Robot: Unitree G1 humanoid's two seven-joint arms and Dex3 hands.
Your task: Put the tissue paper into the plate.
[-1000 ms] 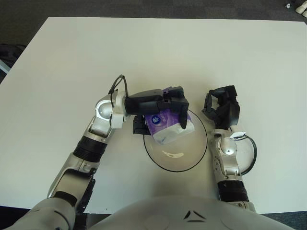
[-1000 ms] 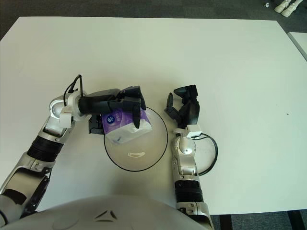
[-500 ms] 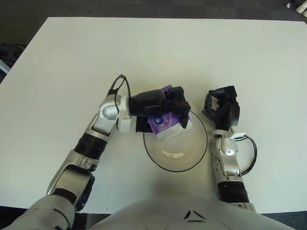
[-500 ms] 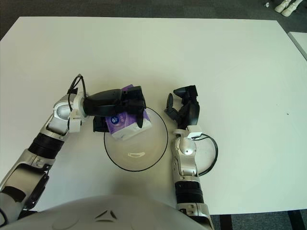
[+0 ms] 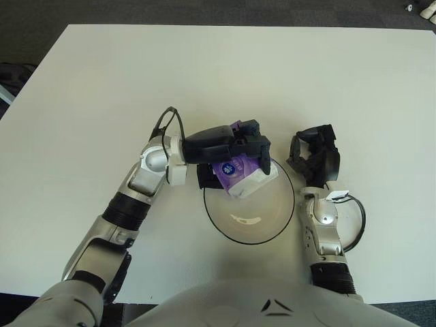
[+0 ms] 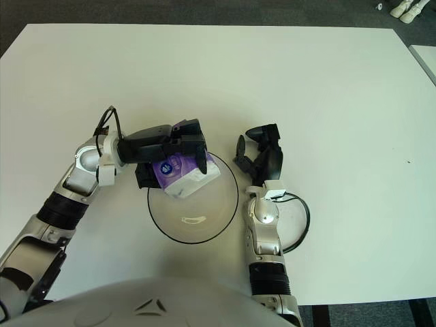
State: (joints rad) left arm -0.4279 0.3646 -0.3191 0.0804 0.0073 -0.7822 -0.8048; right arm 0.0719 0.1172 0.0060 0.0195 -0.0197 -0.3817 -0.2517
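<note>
My left hand (image 5: 235, 155) is shut on a purple and white tissue pack (image 5: 240, 175) and holds it over the far left part of a clear round plate (image 5: 272, 228), just above its rim. The pack is tilted, its white end pointing down into the plate. The same hand (image 6: 178, 151) and pack (image 6: 184, 178) show in the right eye view. My right hand (image 5: 315, 155) stands upright just right of the plate with its fingers loosely spread and nothing in it.
The white table (image 5: 225, 75) stretches far behind and to both sides. A thin black cable loop (image 5: 355, 221) lies by my right forearm, right of the plate. The table's near edge is just below the plate.
My left hand has shifted slightly toward the right with the tissue pack, tilting it further over the plate. The right hand has barely moved.
</note>
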